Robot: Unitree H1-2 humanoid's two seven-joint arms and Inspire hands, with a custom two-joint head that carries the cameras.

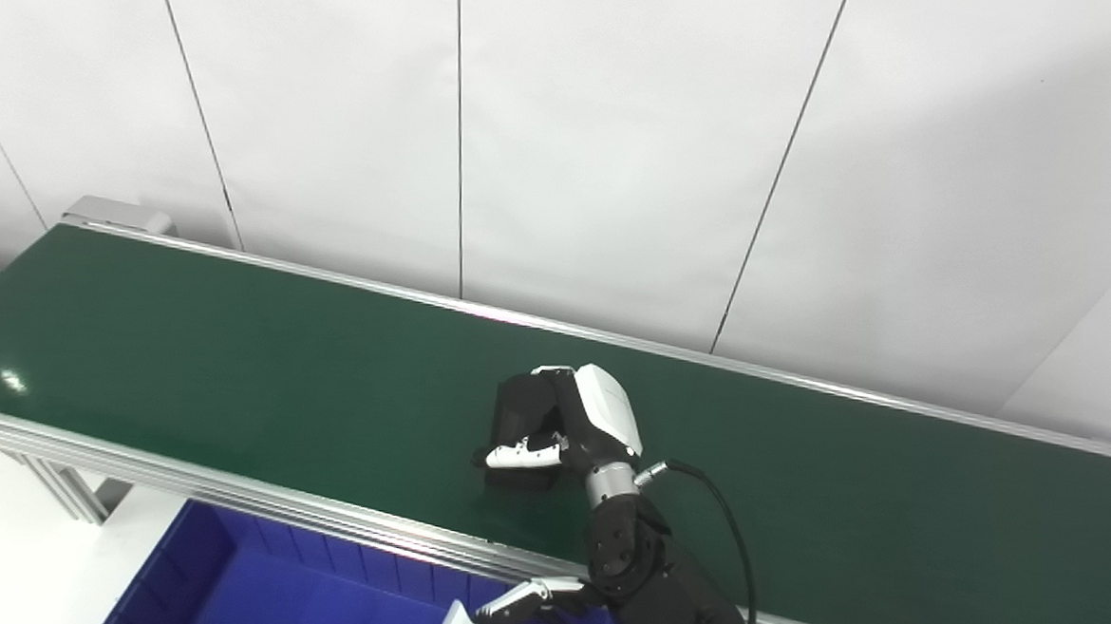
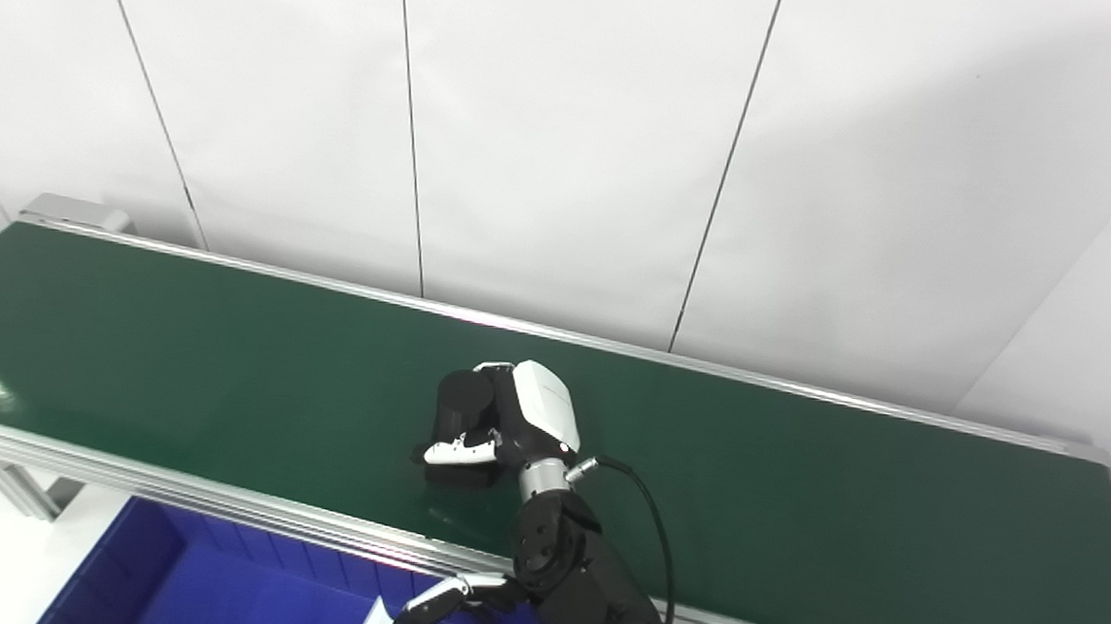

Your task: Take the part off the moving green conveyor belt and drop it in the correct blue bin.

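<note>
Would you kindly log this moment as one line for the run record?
phase: grasp | right hand: fingers over black part on green belt, whether closed unclear | left hand: waiting low | blue bin: below belt

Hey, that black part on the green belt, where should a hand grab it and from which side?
Across its two opposite sides, coming in from the right. The black part lies low on the green conveyor belt, so only its top and sides are free. The right hand is placed that way, its fingers curled over the part. Whether the grip has closed cannot be told. The left hand waits over the blue bin.
</note>
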